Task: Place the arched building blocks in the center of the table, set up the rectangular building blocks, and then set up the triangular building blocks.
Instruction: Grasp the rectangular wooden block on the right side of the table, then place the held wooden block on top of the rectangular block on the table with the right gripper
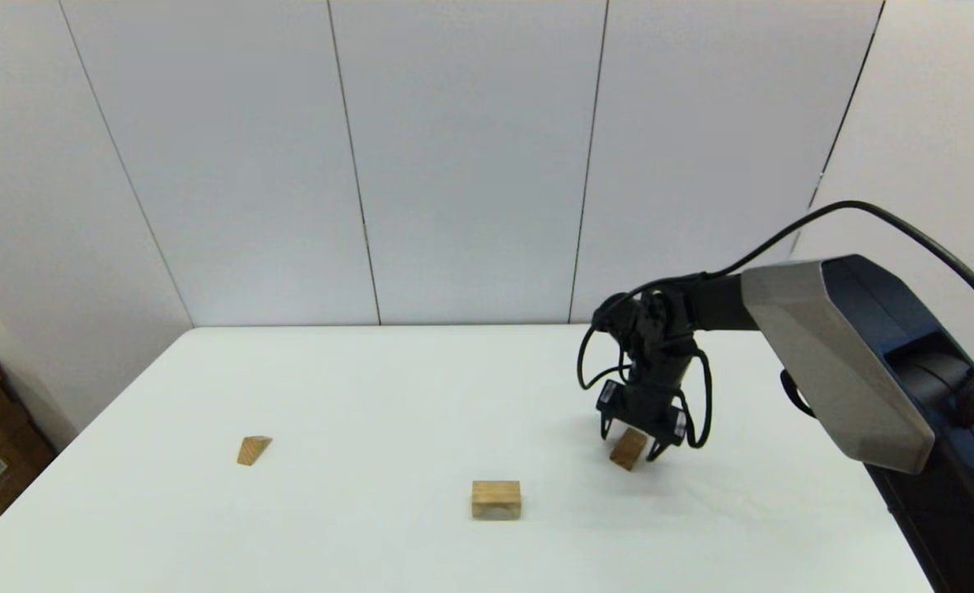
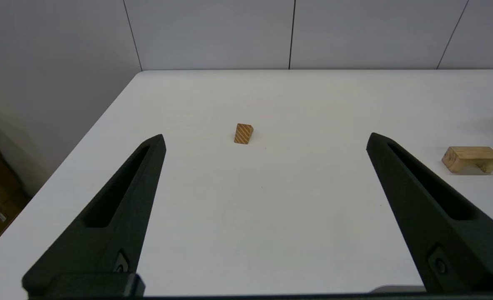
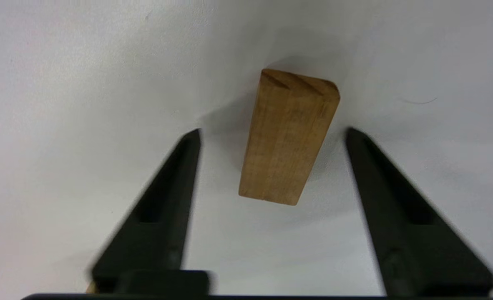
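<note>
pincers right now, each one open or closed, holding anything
Left pincer: open, holding nothing.
Right pincer: open around the rectangular block, not gripping it.

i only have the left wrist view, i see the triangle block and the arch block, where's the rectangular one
Observer: The rectangular block lies on the table right of the arch block, under the right gripper.
Operator: is it gripped yet
Observer: No. In the right wrist view the fingers stand apart on either side of it with gaps showing.
Operator: is the arch standing
Observer: Yes, the head view shows its cut-out facing down onto the table.
</note>
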You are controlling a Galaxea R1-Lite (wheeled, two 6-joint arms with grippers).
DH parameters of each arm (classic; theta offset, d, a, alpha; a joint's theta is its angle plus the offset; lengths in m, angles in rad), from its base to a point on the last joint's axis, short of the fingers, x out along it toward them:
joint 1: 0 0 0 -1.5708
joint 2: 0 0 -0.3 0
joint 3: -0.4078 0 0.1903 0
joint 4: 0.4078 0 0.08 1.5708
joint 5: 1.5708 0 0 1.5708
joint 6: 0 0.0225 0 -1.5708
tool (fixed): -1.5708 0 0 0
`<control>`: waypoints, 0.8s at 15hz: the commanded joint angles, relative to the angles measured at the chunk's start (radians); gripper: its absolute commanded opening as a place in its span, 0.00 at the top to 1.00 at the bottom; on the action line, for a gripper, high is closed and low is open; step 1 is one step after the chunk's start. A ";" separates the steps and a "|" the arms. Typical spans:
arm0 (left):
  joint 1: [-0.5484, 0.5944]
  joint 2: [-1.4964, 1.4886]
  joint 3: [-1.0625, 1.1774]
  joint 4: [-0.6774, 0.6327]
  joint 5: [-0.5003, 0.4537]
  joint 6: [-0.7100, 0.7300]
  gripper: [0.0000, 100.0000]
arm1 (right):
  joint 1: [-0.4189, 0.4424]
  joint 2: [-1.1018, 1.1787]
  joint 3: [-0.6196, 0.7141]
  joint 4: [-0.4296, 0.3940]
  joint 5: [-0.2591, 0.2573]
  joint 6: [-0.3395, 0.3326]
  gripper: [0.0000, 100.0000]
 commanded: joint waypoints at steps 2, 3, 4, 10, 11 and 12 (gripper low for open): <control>0.000 0.001 0.000 0.000 0.000 0.000 0.00 | -0.003 -0.005 0.000 0.005 0.002 0.005 1.00; 0.000 0.001 0.000 0.000 0.000 0.000 0.00 | -0.004 -0.012 0.000 0.005 0.002 0.005 1.00; 0.000 0.001 0.000 0.000 0.000 0.000 0.00 | -0.007 -0.022 0.000 0.005 0.004 0.005 1.00; 0.000 0.001 0.000 0.000 0.000 0.000 0.00 | -0.019 -0.170 0.001 0.008 0.027 -0.103 1.00; 0.000 0.001 0.000 0.000 0.000 0.000 0.00 | -0.021 -0.200 0.001 0.010 0.053 -0.150 1.00; 0.000 0.001 0.000 0.000 0.000 0.000 0.00 | -0.023 -0.231 0.004 0.010 0.087 -0.193 1.00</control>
